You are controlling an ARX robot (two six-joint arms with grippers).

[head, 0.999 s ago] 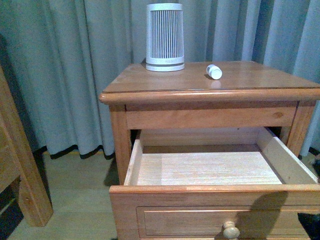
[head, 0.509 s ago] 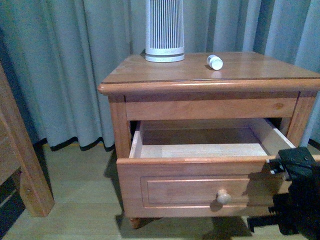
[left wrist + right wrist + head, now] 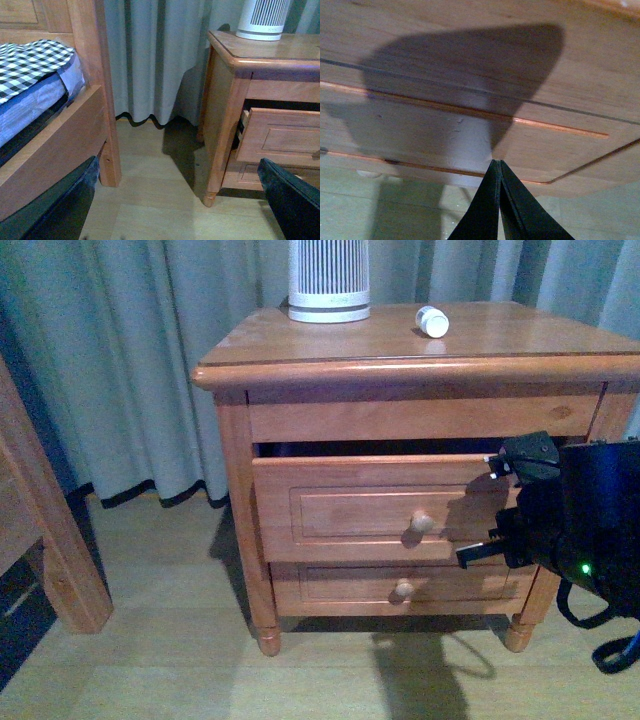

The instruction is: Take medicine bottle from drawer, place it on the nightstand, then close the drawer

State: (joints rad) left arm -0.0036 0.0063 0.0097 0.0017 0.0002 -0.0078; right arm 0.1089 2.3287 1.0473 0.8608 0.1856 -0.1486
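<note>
The medicine bottle (image 3: 432,321), tiny and white, lies on its side on the nightstand (image 3: 300,345) top, right of the ribbed cylinder. The taller drawer (image 3: 350,510) with its round knob (image 3: 420,523) stands almost pushed in; a dark gap shows above its front. My right gripper (image 3: 512,515) is shut and empty, its tips (image 3: 496,164) against the drawer's panel front (image 3: 470,115), right of the knob. My left gripper (image 3: 175,210) is open and empty, low over the floor between the bed and the nightstand (image 3: 225,100). The drawer (image 3: 280,137) juts out slightly there.
A tall white-grey ribbed cylinder (image 3: 328,280) stands at the back of the nightstand top. The shallower drawer (image 3: 403,590) below is shut. A wooden bed frame (image 3: 40,540) with checked bedding (image 3: 30,65) stands left. Grey curtains (image 3: 130,360) hang behind. Bare wooden floor (image 3: 180,660) lies between.
The drawer has gone from wide open to almost shut. My right gripper has come into the front view and followed the drawer front inward. The view has shifted forward and down.
</note>
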